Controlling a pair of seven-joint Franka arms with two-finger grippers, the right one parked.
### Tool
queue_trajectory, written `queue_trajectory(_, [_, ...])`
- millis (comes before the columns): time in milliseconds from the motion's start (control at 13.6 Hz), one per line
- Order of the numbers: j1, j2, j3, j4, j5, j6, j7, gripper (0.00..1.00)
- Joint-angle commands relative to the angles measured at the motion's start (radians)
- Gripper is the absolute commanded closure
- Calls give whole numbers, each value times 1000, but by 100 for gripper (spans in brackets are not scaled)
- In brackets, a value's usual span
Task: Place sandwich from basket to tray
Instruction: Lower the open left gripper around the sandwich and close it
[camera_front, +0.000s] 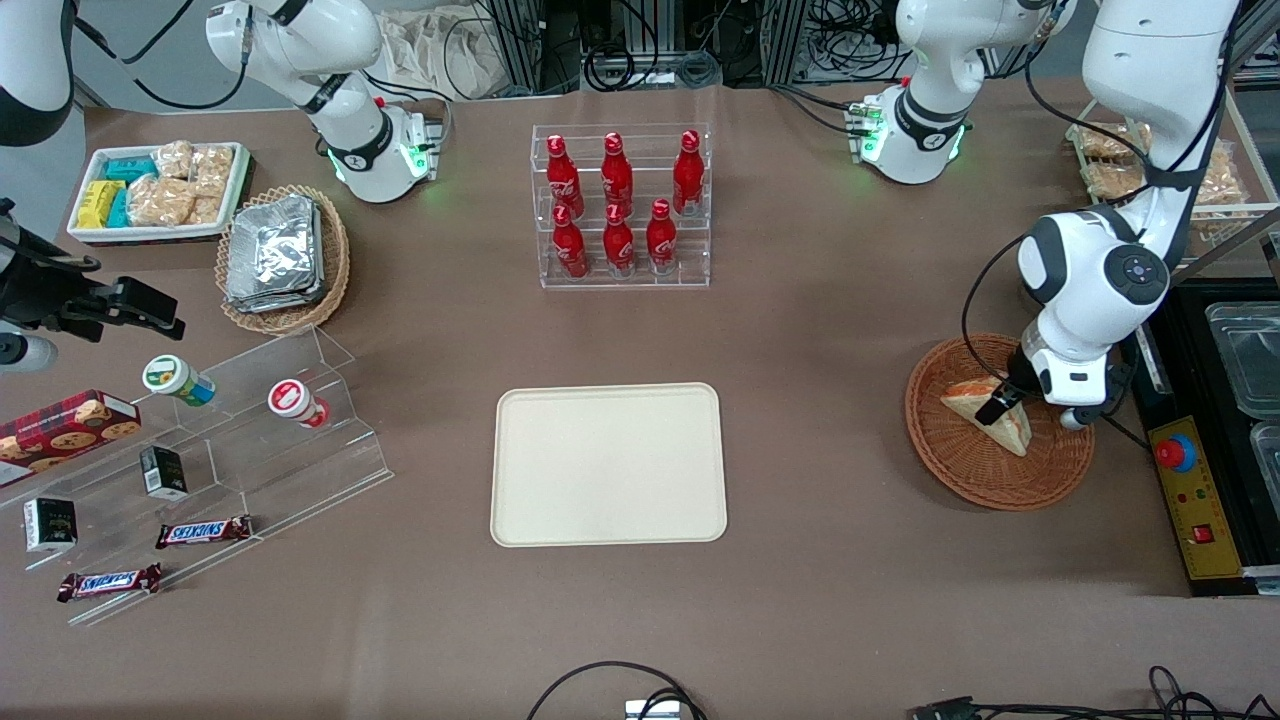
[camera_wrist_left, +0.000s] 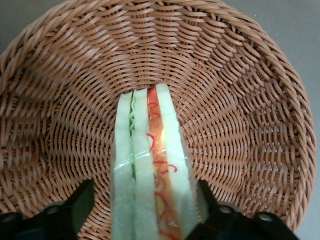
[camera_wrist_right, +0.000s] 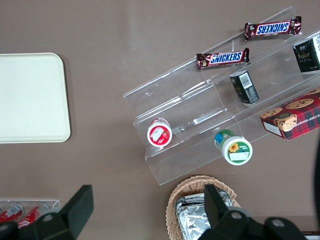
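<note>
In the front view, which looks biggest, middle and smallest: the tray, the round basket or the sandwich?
1. The tray, biggest.
2. The basket, middle.
3. The sandwich, smallest, lying in the basket with the gripper down at it.

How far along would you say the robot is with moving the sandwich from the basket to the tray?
Done: the gripper has reached down into the basket, with its open fingers either side of the sandwich. In hand: the grasp itself; the fingers have not closed, and the sandwich sits in the basket. Left: closing, lifting, carrying it to the tray, which holds nothing, and releasing.
</note>
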Motion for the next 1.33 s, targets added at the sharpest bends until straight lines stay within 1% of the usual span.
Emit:
queue_trajectory(0, [-8,7,1,2,7,20,-26,63])
queue_trajectory(74, [-8,6,1,3,7,20,-26,76])
queue_trajectory(147, [-8,1,1,5,7,20,-25,85])
queue_trajectory(221, [-8,-2,0,6,7,20,-22,88])
queue_trajectory(294, [-8,-13,0,8,21,20,-14,88])
queue_trajectory(515, [-8,-42,-5,9,156,8,-11,88])
queue_trajectory(663, [-10,-60,-13,9,211,1,62,88])
queue_trajectory(957, [-10,-83,-50,11,213,-46,320,87])
queue_trajectory(1104, [-10,-91,-62,11,211,-46,436,82])
queue_trajectory(1178, [-10,-91,-71,14,211,-48,476,79])
queue_trajectory(1252, [-10,-91,-76,17,211,-49,510,78])
